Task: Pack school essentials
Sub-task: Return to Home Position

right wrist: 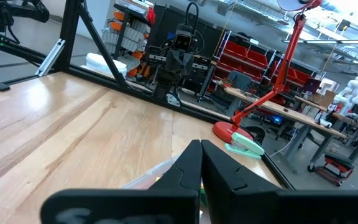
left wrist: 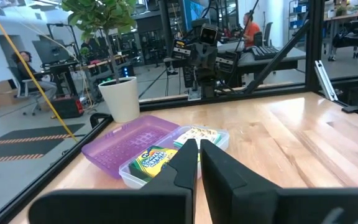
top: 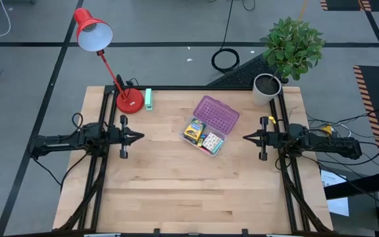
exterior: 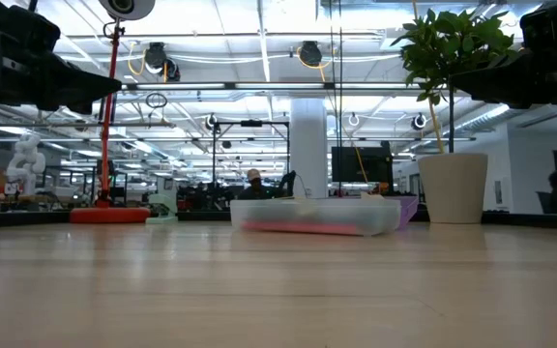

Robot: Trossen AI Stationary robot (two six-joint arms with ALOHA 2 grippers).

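Observation:
A clear case (top: 204, 140) lies at the table's middle with its purple lid (top: 216, 114) swung open toward the far edge. Inside it lie a green-yellow crayon box (top: 194, 130) and a small patterned pack (top: 212, 142); the left wrist view shows the same crayon box (left wrist: 154, 160) and pack (left wrist: 202, 135). A pink streak shows low in the case (exterior: 303, 226) in the low view. My left gripper (top: 141, 137) hovers shut, left of the case. My right gripper (top: 245, 137) hovers shut on the case's right. Neither touches anything.
A red desk lamp (top: 129, 100) and a mint-green block (top: 149, 99) stand at the far left. A potted plant (top: 267, 87) stands at the far right corner. Bare wood stretches from the case to the near edge (top: 189, 197).

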